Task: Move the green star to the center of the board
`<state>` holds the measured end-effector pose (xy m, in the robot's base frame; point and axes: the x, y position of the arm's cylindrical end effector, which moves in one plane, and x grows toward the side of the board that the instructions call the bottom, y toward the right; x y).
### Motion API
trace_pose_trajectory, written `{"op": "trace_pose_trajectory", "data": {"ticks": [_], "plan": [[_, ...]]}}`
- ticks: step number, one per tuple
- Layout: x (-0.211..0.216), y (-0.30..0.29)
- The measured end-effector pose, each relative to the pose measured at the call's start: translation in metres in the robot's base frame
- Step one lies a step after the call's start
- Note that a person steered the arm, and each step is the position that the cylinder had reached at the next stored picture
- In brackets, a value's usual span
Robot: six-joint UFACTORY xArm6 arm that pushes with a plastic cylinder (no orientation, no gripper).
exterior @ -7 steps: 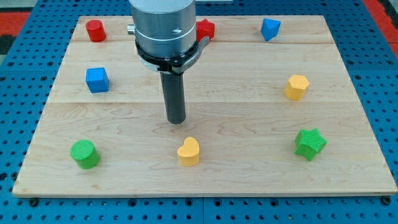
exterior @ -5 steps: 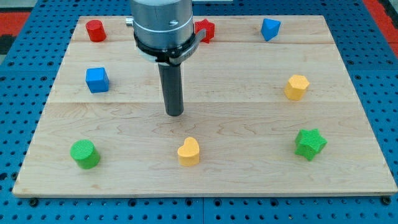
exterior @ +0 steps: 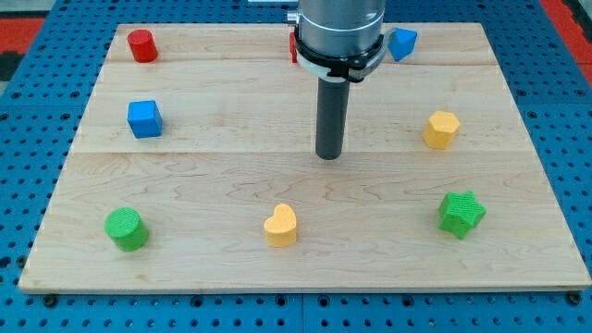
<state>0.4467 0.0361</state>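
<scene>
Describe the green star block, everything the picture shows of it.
The green star is a small, chunky block with blunt points and an evenly bright green, matte surface that looks like plastic. It sits flat on the pale wooden board, near the view's bottom right corner, below the yellow block. Nothing touches it: my tip stands well off to the view's upper left of it, near the board's middle, with bare wood between them.

The board (exterior: pixel 518 139) is pale wood with fine grain; around it lies a blue pegboard (exterior: pixel 37 111) dotted with dark holes; the star (exterior: pixel 461 214) and cylinder (exterior: pixel 125 228) are green; the heart (exterior: pixel 280 225) and another block (exterior: pixel 442 129) yellow; two blocks (exterior: pixel 144 118) (exterior: pixel 401 43) blue; one cylinder (exterior: pixel 141 45) red; the rod (exterior: pixel 330 120) dark grey.
</scene>
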Motion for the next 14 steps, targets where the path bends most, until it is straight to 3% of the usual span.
{"op": "trace_pose_trajectory", "data": {"ticks": [3, 5, 7, 8, 9, 11, 12, 13, 14], "plan": [[-0.001, 0.014], [0.021, 0.147], [0.023, 0.192], [0.047, 0.256], [0.115, 0.229], [0.069, 0.069], [0.076, 0.094], [0.1, 0.046], [0.064, -0.004]]}}
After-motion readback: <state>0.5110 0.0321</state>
